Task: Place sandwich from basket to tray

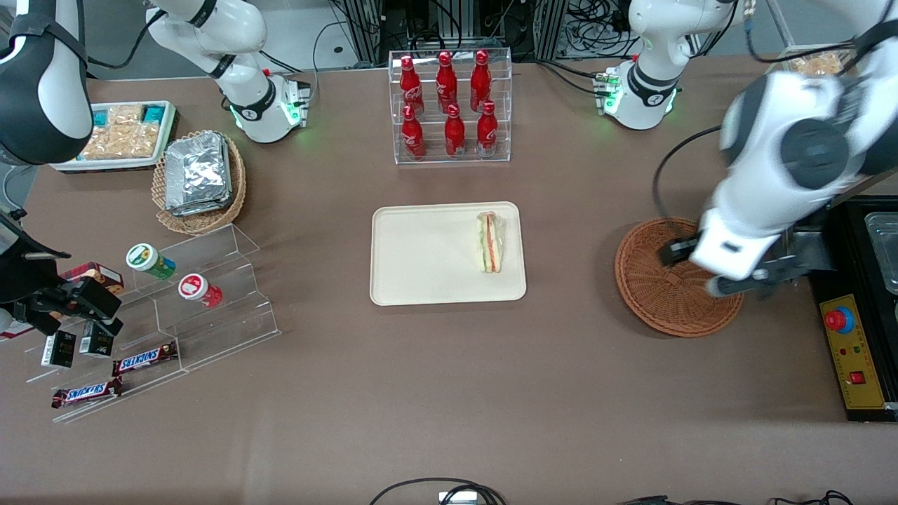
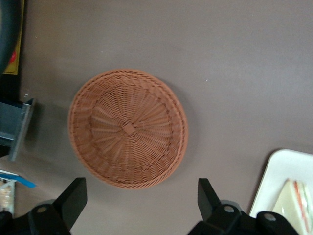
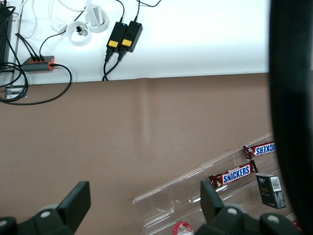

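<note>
Two fingers (image 2: 73,198) spread apart above one bare basket (image 2: 128,128), one sandwich (image 1: 490,242) on one tray (image 1: 428,256)

- White "SNICKERS" lettering is showing on two brown candy bars (image 1: 145,358) lying by the clear stepped stand in the front view, one nearer the camera (image 1: 86,393).
- The same "SNICKERS" name is reading clearly on one bar (image 3: 235,175) in the right wrist view; a second bar (image 3: 259,148) is showing only part of it.
- White script is running down the red bottles (image 1: 449,102) in the clear rack, too small to read.
- The gripper (image 2: 139,203) is hanging above the basket, carrying no lettering.
</note>
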Motion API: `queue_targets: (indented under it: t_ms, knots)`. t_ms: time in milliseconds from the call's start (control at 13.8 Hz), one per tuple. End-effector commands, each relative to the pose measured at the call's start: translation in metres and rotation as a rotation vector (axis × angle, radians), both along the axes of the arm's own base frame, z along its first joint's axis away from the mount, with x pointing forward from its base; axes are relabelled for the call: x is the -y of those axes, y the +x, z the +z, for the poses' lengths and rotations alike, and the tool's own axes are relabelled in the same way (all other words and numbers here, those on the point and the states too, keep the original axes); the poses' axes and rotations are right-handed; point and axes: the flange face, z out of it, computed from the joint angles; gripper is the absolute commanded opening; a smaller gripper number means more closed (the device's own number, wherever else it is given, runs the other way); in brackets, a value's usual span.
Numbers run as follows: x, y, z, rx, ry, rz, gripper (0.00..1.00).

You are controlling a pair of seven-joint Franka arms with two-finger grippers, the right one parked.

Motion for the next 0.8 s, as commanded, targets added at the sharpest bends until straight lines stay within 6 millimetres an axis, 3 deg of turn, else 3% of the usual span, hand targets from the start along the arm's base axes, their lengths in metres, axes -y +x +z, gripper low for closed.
queue_targets:
  t_ms: [0, 290, 726]
  knots:
    - [-0.04, -0.009, 0.04, -0.02, -0.067, -0.087, 1.0]
    - [-0.064, -0.02, 0.079, -0.039, -0.089, -0.292, 1.0]
    - [-0.054, -0.039, 0.109, -0.008, -0.144, -0.405, 1.0]
